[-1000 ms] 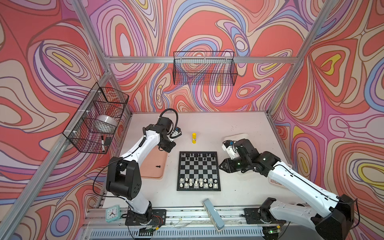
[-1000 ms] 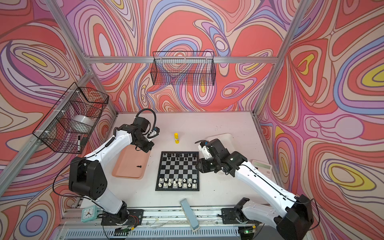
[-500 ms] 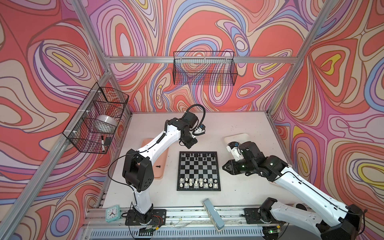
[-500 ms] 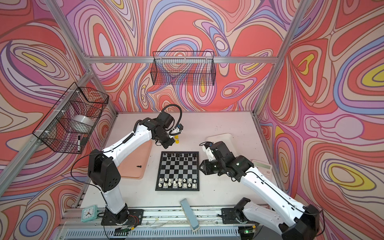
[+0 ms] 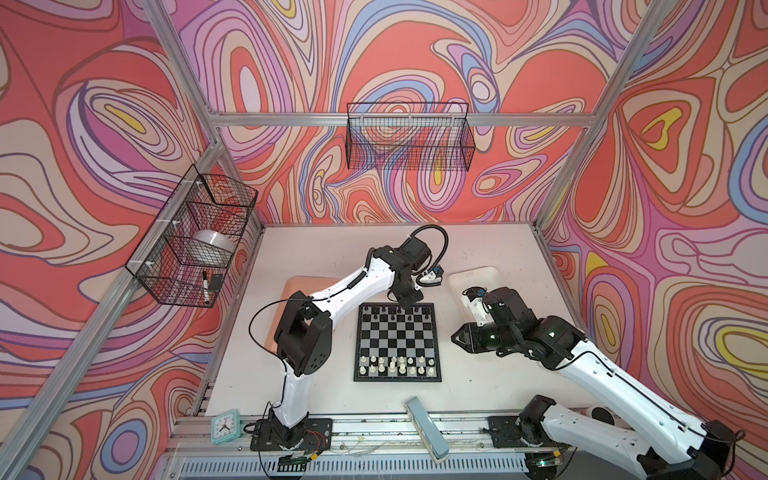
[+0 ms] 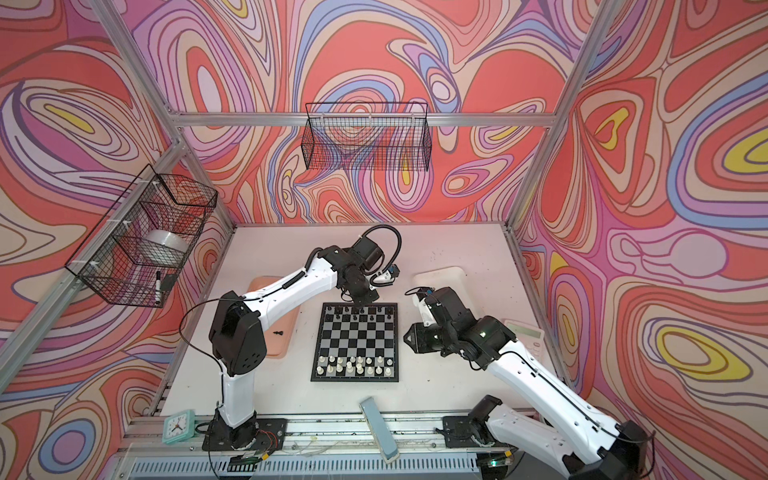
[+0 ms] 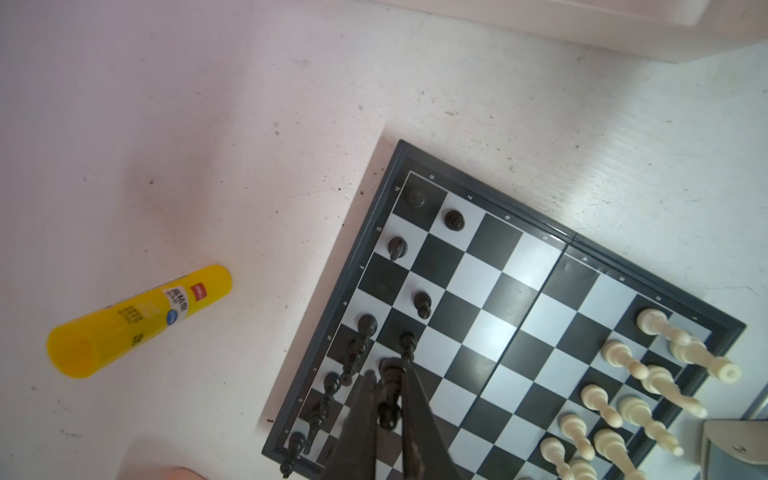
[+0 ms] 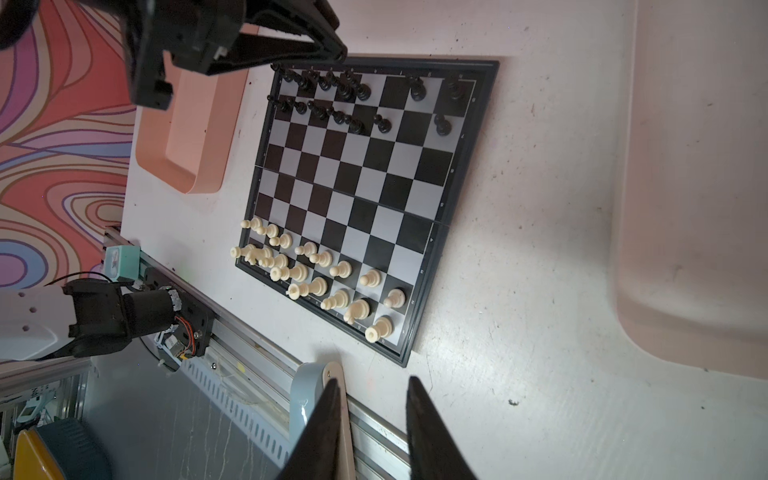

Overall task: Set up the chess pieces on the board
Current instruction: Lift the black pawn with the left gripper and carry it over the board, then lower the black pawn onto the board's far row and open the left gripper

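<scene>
The board [image 5: 397, 340] [image 6: 356, 340] lies flat at the table's middle. Cream-white chess pieces [image 5: 397, 365] [image 8: 316, 274] fill its two near rows. Black chess pieces [image 6: 353, 316] [image 7: 422, 303] stand along its two far rows, with some squares bare. My left gripper [image 5: 409, 301] [image 7: 388, 374] hangs over the far rows, shut on a black piece [image 7: 390, 386] held upright between its fingers. My right gripper [image 5: 457, 336] [image 8: 374, 380] hovers just right of the board, open and holding nothing. One black piece [image 6: 279, 332] lies on the pink tray [image 6: 276, 347].
A yellow glue stick [image 7: 137, 320] stands beyond the board's far edge. A white tray [image 5: 478, 276] sits at the back right and a calculator [image 6: 525, 332] by the right wall. A clock [image 5: 225, 426] and a blue-grey block [image 5: 426, 428] rest on the front rail.
My left arm has swung right from the pink tray to the board's far rows, carrying the black piece. The right arm drew back slightly to the right and stays open.
</scene>
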`<state>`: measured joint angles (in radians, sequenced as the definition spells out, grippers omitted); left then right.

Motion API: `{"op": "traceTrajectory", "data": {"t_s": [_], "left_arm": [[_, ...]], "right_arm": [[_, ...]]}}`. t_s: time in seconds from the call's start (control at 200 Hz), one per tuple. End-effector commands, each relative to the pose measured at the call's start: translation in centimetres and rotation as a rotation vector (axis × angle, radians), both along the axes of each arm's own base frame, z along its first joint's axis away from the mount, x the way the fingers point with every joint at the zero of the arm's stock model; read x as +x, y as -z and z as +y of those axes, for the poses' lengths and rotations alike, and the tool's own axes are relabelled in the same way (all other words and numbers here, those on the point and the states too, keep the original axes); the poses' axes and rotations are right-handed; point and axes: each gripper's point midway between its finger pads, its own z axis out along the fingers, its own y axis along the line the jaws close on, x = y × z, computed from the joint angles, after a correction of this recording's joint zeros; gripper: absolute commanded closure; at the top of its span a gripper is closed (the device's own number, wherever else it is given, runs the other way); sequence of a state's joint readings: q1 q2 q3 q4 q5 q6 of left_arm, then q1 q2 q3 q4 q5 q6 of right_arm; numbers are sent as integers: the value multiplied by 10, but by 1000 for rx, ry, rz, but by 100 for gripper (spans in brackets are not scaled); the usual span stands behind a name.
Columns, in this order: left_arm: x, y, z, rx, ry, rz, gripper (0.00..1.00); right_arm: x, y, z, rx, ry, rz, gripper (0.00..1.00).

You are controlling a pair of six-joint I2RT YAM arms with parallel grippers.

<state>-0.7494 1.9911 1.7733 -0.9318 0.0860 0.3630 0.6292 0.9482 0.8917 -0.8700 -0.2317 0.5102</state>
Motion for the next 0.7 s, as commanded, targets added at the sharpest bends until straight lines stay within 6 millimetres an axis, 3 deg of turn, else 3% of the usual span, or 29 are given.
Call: {"op": "traceTrajectory", "data": {"t_s": [0.0, 0.696], "left_arm": [[0, 5, -12, -6, 27, -9, 86], [-13, 51, -28, 30, 88, -25, 86]], "right_arm": [[-2, 0, -7, -14, 21, -1, 72], [-2, 2, -6, -18, 19, 6, 72]]}}
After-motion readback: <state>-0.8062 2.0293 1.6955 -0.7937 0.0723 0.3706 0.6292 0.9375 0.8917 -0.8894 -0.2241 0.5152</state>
